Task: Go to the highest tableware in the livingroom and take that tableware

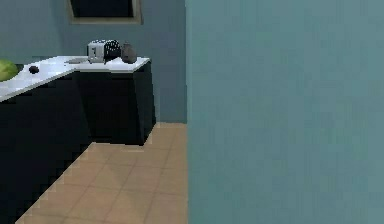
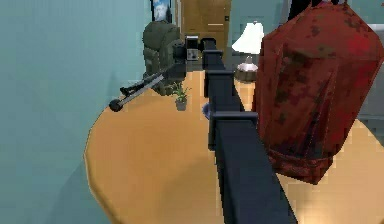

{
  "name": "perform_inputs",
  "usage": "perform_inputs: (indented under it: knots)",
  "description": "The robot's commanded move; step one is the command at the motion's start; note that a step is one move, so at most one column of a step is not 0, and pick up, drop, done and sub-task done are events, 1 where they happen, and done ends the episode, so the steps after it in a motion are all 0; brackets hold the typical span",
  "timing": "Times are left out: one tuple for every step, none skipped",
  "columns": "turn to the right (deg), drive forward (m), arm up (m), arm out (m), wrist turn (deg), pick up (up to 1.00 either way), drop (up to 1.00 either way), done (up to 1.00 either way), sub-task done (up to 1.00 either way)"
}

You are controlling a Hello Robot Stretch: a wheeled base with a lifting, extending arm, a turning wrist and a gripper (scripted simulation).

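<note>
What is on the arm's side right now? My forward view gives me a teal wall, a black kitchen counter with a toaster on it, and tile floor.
Observer: A round wooden table; in the arm side view the arm runs up across its top.
Operator: Is anything standing on that table?
Observer: A small potted plant, close by the gripper in that view.
Operator: And farther out?
Observer: A lamp with a white shade, near the view's top edge.
</note>
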Motion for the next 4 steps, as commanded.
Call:
perform_inputs:
  knots:
    - [0.0,0.00,0.00,0.00,45.0,0.00,0.00,0.00,0.00]
    - [0.0,0.00,0.00,0.00,45.0,0.00,0.00,0.00,0.00]
    - [0.0,0.00,0.00,0.00,42.0,0.00,0.00,0.00,0.00]
    - [0.0,0.00,-0.20,0.00,0.0,0.00,0.00,0.00,0.00]
